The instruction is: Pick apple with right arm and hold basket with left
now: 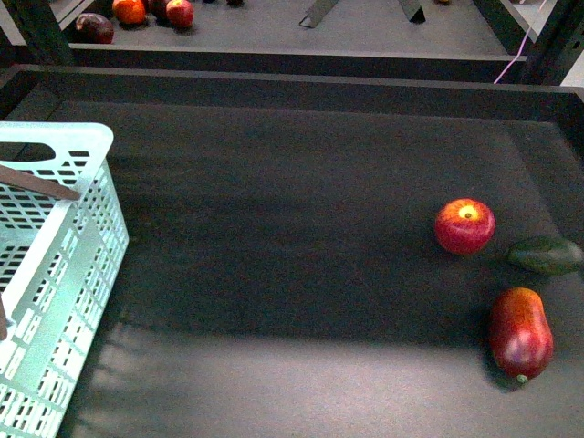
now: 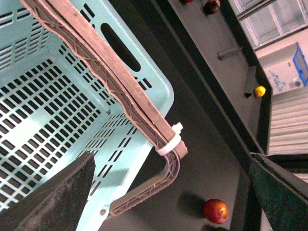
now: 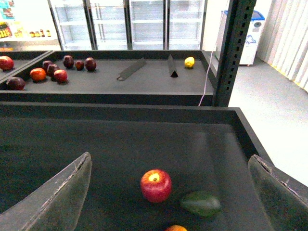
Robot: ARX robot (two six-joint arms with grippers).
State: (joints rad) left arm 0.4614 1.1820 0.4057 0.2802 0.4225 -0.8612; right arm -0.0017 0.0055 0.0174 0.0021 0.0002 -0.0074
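The red apple [image 1: 464, 225] with a yellow stem patch sits on the dark table at the right; it also shows in the right wrist view [image 3: 155, 185] and the left wrist view [image 2: 215, 211]. The pale turquoise basket [image 1: 55, 274] stands at the left edge. In the left wrist view its wall [image 2: 53, 96] and grey-brown handles [image 2: 120, 91] with a white tie lie under my open left gripper [image 2: 171, 195]. My right gripper [image 3: 171, 192] is open and empty, above and short of the apple. Neither arm shows in the front view.
A dark green fruit [image 1: 546, 255] and a longer dark-red oval fruit [image 1: 520, 332] lie close beside the apple at the table's right edge. The table has a raised dark rim [image 1: 292, 82]. Behind it a second shelf holds several fruits [image 3: 48, 72].
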